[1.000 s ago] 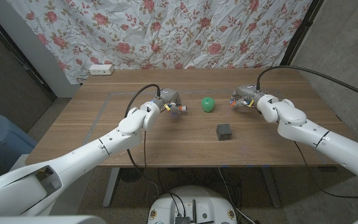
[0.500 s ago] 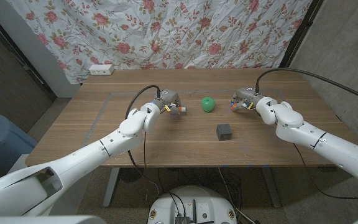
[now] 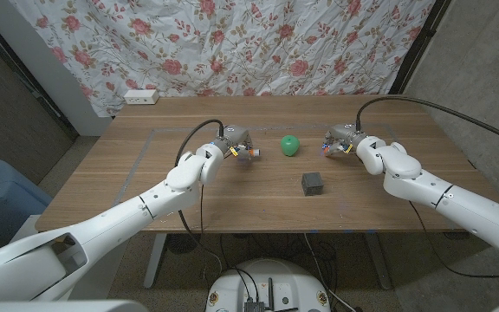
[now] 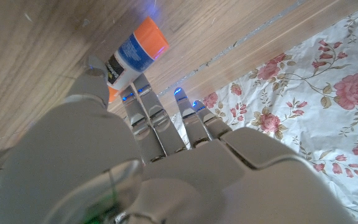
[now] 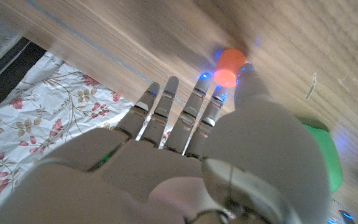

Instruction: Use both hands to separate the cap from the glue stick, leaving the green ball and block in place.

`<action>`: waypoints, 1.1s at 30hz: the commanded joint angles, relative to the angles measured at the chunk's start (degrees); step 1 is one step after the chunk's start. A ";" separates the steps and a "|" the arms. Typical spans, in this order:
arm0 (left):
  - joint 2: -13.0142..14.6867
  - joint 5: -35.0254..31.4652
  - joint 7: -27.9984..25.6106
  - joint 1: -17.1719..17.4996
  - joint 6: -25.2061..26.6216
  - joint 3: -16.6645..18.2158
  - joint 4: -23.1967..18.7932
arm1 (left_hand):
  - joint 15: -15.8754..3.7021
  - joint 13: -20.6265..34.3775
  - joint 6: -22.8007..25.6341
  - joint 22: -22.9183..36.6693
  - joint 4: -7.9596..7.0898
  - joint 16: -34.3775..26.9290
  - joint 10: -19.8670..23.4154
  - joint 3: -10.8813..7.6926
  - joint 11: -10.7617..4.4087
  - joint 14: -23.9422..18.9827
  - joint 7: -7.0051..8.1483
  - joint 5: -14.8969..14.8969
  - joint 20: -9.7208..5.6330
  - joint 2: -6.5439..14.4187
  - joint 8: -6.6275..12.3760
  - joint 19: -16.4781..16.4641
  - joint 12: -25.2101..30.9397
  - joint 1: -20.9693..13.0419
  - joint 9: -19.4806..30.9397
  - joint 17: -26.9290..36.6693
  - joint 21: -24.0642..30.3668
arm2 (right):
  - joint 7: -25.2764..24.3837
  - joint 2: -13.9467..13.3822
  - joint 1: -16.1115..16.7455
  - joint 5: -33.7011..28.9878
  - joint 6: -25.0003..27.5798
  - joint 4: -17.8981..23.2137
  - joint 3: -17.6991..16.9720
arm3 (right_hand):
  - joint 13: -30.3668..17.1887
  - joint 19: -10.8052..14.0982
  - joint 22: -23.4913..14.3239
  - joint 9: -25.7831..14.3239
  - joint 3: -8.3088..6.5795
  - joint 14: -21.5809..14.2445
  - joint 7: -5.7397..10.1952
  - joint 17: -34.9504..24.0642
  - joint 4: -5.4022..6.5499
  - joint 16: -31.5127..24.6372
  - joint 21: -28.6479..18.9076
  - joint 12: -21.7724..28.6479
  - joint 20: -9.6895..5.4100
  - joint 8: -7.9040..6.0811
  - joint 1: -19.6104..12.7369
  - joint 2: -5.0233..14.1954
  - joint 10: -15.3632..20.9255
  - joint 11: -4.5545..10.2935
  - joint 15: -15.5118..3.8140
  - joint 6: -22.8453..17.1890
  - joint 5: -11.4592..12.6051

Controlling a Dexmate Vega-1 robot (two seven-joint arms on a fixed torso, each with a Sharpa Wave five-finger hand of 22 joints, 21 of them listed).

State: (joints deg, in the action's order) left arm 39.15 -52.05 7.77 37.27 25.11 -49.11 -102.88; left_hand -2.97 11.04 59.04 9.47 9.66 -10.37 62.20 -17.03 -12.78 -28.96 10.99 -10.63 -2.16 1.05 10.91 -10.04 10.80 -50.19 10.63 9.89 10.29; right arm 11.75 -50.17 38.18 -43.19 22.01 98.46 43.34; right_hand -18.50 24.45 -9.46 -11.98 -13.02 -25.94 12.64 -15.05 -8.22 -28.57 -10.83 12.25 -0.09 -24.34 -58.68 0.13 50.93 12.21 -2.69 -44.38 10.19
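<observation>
2 pieces apart: left hand (image 3: 235, 145) pinches the glue stick (image 4: 133, 55) by its light, slick barrel; right hand (image 3: 343, 140) pinches the small orange cap (image 5: 230, 66) above the table (image 3: 232, 195).

Both arms were smooth white shells with rounded segments, each trailed by a black cable. The left hand (image 4: 166, 155) and right hand (image 5: 185, 155) were pale grey (small blue lights glowed at the fingertips).
</observation>
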 commanded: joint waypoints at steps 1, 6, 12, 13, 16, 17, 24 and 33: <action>-0.06 -0.12 0.60 -0.30 -0.08 -0.24 0.40 | -8.11 0.15 1.31 0.07 -0.64 0.01 -0.15 -0.73 -0.15 0.16 1.25 -0.36 -0.42 0.17 0.55 0.04 0.13 0.27 0.57 -0.08 0.18 | 1.62 -0.23 -0.67 -0.53 0.44 0.69 0.69 | -0.23 -0.13 -0.21 -0.10 0.45 0.58 0.13 -0.38 -0.09 0.36 -0.04 -0.08 0.46 0.71 0.75 -0.56 -0.69 0.06 -7.71 1.18 0.38; 0.02 -0.40 0.80 -0.17 0.15 -0.38 0.31 | -8.09 0.16 1.32 0.07 -0.61 0.02 -0.19 -0.80 -0.15 0.16 1.25 -0.37 -0.42 0.12 0.56 0.09 0.15 0.37 0.53 -0.09 0.18 | 2.23 -0.39 -0.65 -0.58 0.68 1.14 0.59 | -0.59 -0.59 -0.22 0.00 1.24 2.49 0.11 -0.66 0.16 1.46 0.04 -0.75 1.10 2.05 2.58 -1.80 -4.35 -0.16 -7.17 3.94 0.65; 0.06 -1.57 1.77 -0.09 0.93 -0.93 0.06 | -8.09 0.16 1.05 0.07 -0.58 0.02 -0.33 -0.94 -0.15 0.17 1.22 -0.38 -0.46 0.05 0.48 0.16 0.16 0.57 0.50 -0.09 0.18 | 3.89 -0.82 -0.89 -0.65 0.82 1.76 0.58 | -0.60 -1.53 -0.23 0.26 1.85 4.17 0.09 -0.91 0.37 2.50 0.15 -1.23 1.87 3.66 4.33 -2.68 -8.32 -0.95 -5.66 6.99 1.04; 0.26 -1.31 1.71 -0.11 0.34 -0.90 0.08 | -8.08 0.16 1.02 0.07 -0.57 0.03 -0.36 -0.95 -0.15 0.19 1.23 -0.38 -0.45 0.02 0.47 0.15 0.16 0.60 0.49 -0.10 0.19 | 3.90 -0.88 -0.82 -0.61 0.81 1.84 0.52 | -0.58 -1.71 -0.23 0.33 1.91 4.46 0.09 -0.93 0.37 2.66 0.18 -1.27 2.04 3.89 4.50 -2.78 -8.78 -1.07 -5.39 7.39 1.09; 0.24 -1.23 1.66 0.12 0.42 -0.81 0.00 | -8.04 0.15 0.51 0.07 -0.51 0.10 -0.67 -0.95 -0.14 0.39 1.24 -0.36 -0.49 -0.22 0.35 0.22 0.10 0.82 0.53 -0.10 0.19 | 3.67 -1.08 -0.61 -1.11 0.96 2.07 0.54 | -0.43 -2.16 -0.24 0.46 2.20 4.87 0.07 -1.01 0.52 2.94 0.23 -1.28 2.38 4.55 5.27 -3.12 -9.75 -1.25 -5.02 8.54 1.21; 0.12 -1.42 1.96 0.20 0.92 -0.83 -0.11 | -8.03 0.14 0.47 0.07 -0.51 0.10 -0.74 -0.95 -0.14 0.43 1.25 -0.35 -0.49 -0.25 0.35 0.23 0.08 0.85 0.55 -0.10 0.18 | 3.46 -1.10 -0.42 -0.98 1.05 2.16 0.36 | -0.45 -2.22 -0.24 0.47 2.26 4.93 0.06 -1.02 0.55 2.99 0.24 -1.23 2.46 4.68 5.41 -3.19 -9.83 -1.24 -5.07 8.79 1.23; 0.40 -2.22 3.19 0.07 0.91 -1.30 -0.22 | -8.02 0.12 -0.34 0.08 -0.48 0.07 -1.31 -0.91 -0.14 0.71 1.24 -0.34 -0.32 -0.40 0.15 0.38 -0.03 1.06 0.58 -0.04 0.17 | 2.93 -1.50 0.33 -1.58 1.54 2.82 0.07 | -0.51 -2.31 -0.24 0.51 2.41 4.92 0.06 -1.07 0.70 3.07 0.20 -0.96 2.55 5.00 5.96 -3.31 -9.83 -1.36 -5.11 9.34 1.34; 0.67 -3.03 5.63 -0.36 0.65 -1.69 -0.36 | -7.89 0.11 -1.16 0.08 -0.45 0.01 -2.14 -0.74 -0.14 1.07 1.25 -0.30 -0.26 -0.79 0.04 0.78 -0.12 1.46 0.63 0.03 0.10 | 2.36 -1.67 1.21 -1.62 2.24 3.37 -0.50 | -0.47 -2.28 -0.24 0.53 2.35 4.87 0.04 -1.22 0.93 3.02 0.13 -0.77 2.52 5.06 6.37 -2.86 -9.76 -1.47 -5.21 9.29 1.46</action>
State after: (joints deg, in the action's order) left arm 39.51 -53.94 10.52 37.24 25.80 -50.31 -103.05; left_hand -2.71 11.17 58.13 9.46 9.19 -10.38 60.41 -17.52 -12.94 -28.08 11.89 -10.58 -2.15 0.29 10.91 -9.43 10.82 -49.15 10.63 9.75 10.29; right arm 14.82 -51.42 38.26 -44.51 23.47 100.97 43.58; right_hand -18.86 22.29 -9.45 -11.45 -10.84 -21.28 12.49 -16.11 -7.43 -25.62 -10.83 11.25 2.06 -19.47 -52.39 -3.37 41.33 10.96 -2.25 -35.27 11.30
